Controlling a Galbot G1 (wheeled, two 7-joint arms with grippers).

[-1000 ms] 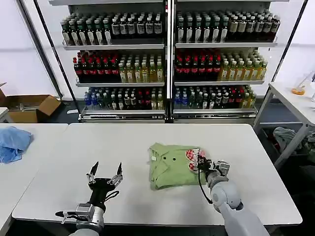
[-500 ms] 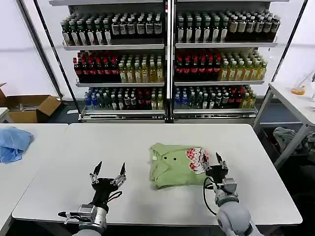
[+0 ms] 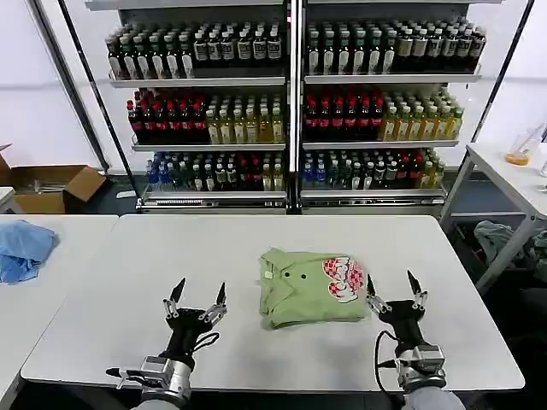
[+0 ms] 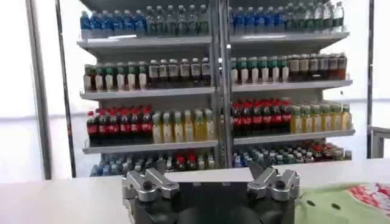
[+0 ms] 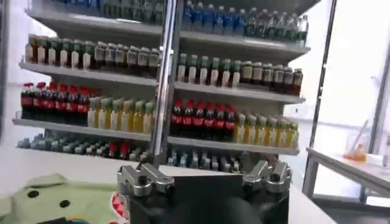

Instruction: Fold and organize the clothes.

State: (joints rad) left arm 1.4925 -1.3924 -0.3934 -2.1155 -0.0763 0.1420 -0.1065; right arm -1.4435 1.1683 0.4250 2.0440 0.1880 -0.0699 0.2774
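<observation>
One folded light green polo shirt (image 3: 308,287) lies on the white bench (image 3: 214,248), right of the bench's centre and about midway between its front and back edges. The collar faces the robot's left; the red-and-white round print (image 3: 343,278) sits at the shirt's right end. The shirt forms a compact rectangle with bare bench on all four sides.

Two grippers are in view, both at the front edge of the bench with the fingers pointing up and away from the robot. The left gripper (image 3: 197,300) stands well apart from the shirt, on its left, jaws spread wide and holding nothing. The right gripper (image 3: 392,291) stands just beside the shirt's right end, near the print, not touching it, jaws spread wide and holding nothing.

One light blue cloth (image 3: 23,248) lies crumpled on a second bench (image 3: 51,295) at the far left, well apart from the shirt. One cardboard box (image 3: 51,186) sits on the floor behind it.

The widest bare areas are the left half of the main bench and the strip along its back edge. Two shelving units (image 3: 291,102) stocked with bottles stand behind the bench.
</observation>
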